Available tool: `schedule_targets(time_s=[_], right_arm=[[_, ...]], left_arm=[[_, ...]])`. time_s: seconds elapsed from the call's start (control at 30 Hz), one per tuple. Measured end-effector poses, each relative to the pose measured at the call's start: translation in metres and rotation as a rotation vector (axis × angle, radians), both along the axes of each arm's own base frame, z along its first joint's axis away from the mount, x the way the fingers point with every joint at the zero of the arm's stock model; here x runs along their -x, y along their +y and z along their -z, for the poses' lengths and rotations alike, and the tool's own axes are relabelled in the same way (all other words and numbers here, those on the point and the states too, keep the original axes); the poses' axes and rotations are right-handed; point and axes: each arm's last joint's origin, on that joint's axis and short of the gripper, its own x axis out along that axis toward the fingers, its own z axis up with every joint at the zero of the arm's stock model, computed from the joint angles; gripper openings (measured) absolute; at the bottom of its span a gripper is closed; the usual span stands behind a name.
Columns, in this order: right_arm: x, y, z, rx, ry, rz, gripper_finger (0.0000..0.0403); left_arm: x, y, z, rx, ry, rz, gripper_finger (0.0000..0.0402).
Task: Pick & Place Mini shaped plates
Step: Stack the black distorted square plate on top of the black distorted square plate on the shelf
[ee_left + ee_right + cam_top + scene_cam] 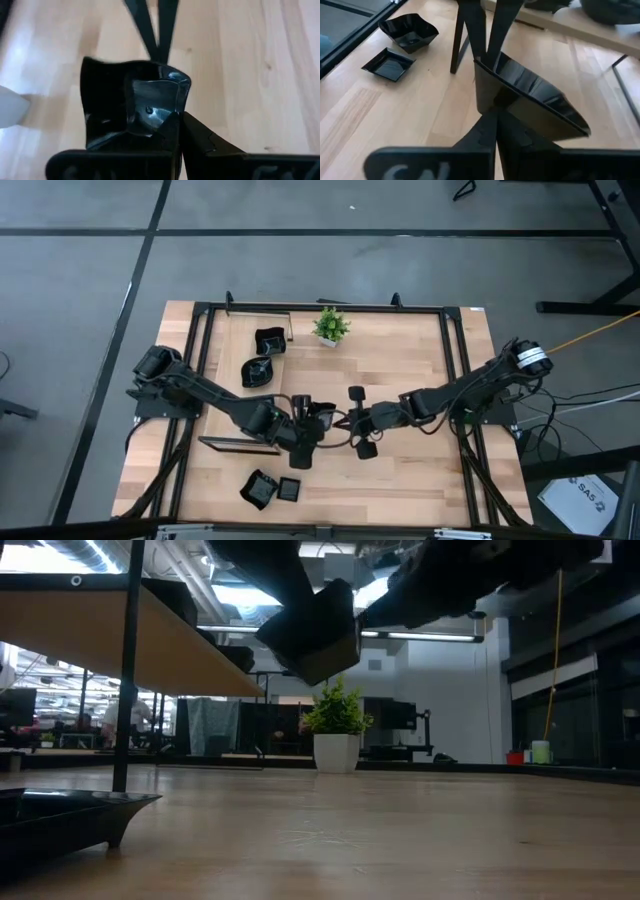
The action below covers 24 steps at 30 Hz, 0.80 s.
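Note:
One mini shaped plate [322, 416], a glossy black square dish with a raised rim, hangs in the air over the table's middle. In the low view the plate [315, 630] is well above the wood. My left gripper [312, 422] comes at it from the table's left and is shut on it. My right gripper [338, 421] comes from the table's right and is shut on the same plate. Other black plates lie flat, two on a raised wooden shelf at the far left [270, 340] [258, 370] and two on the table near the front edge [262, 488] [289, 490]. My left gripper pinches the plate's rim [172, 119] between its two fingers, on the side toward the table's left, coming in slanting downward. The plate is lifted clear and tilted, its hollow facing this wrist. My right gripper pinches the opposite edge of the plate [494, 111] between its two shut fingers, coming in nearly level from the table's right. The plate stands tilted in front of it, its underside toward this wrist, clear of the table.
A small green potted plant [330, 326] stands at the far middle of the table. A black metal frame [200, 380] runs around the tabletop. In the right wrist view the two near plates [410, 31] [389, 64] lie beyond the held one. Bare wood lies under both grippers.

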Motion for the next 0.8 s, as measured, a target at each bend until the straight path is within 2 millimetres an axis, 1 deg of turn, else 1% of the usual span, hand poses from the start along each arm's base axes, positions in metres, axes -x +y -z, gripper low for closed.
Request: schedule_targets(time_s=[0.1, 0.2, 0.3, 0.5, 0.67, 0.8], right_arm=[[-0.003, 0.001, 0.007, 0.003, 0.010, -0.002, 0.0014], [-0.004, 0.001, 0.009, -0.009, 0.016, 0.000, 0.0008], [-0.004, 0.002, 0.009, -0.041, 0.027, -0.019, 0.0004], [-0.004, 0.003, 0.013, -0.078, 0.055, -0.009, 0.0012], [-0.006, 0.004, 0.020, -0.094, 0.072, -0.003, 0.0004], [-0.013, 0.006, 0.030, -0.102, 0.064, -0.008, 0.0010]], left_arm=[[-0.003, 0.000, 0.006, 0.021, 0.026, 0.010, 0.0003], [-0.003, 0.000, 0.010, 0.028, 0.050, 0.019, 0.0003], [-0.006, 0.000, 0.020, 0.018, 0.096, 0.022, 0.0003], [-0.011, -0.002, 0.037, -0.017, 0.141, 0.050, 0.0003], [-0.012, -0.002, 0.037, -0.018, 0.136, 0.049, 0.0003], [-0.012, -0.004, 0.037, 0.009, 0.142, 0.066, 0.0003]])
